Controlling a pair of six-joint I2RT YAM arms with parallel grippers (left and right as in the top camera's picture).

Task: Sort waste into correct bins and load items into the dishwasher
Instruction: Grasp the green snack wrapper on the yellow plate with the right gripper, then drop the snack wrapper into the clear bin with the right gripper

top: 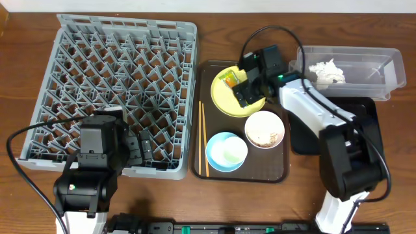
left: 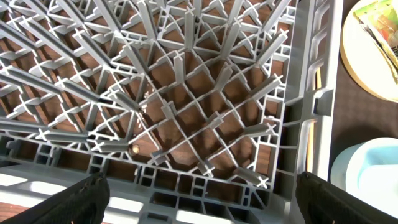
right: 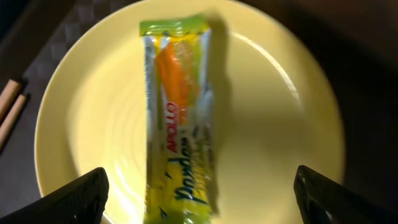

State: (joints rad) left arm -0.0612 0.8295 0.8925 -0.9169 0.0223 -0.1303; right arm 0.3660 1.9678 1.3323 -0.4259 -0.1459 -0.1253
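Note:
The green-and-orange snack wrapper (top: 229, 79) lies on the yellow plate (top: 224, 99) on the dark-brown serving tray. My right gripper (top: 246, 88) is open just above them. In the right wrist view its fingers (right: 202, 199) straddle the wrapper (right: 177, 112) on the plate (right: 280, 124) without touching it. My left gripper (top: 140, 148) is open and empty over the front edge of the grey dish rack (top: 117, 78), as the left wrist view (left: 199, 205) also shows. The white tissue (top: 327, 71) lies in the clear tub (top: 364, 62). A few beige crumbs lie in the white bowl (top: 264, 129). The light-blue bowl (top: 226, 151) and chopsticks (top: 203, 140) lie on the serving tray. The small white cup does not clearly show.
The dark-brown serving tray (top: 281, 170) sits between the rack and the glossy black tray (top: 367, 110), which my right arm partly covers. The rack's lattice floor (left: 186, 112) fills the left wrist view, with the blue bowl (left: 373, 174) at its right edge.

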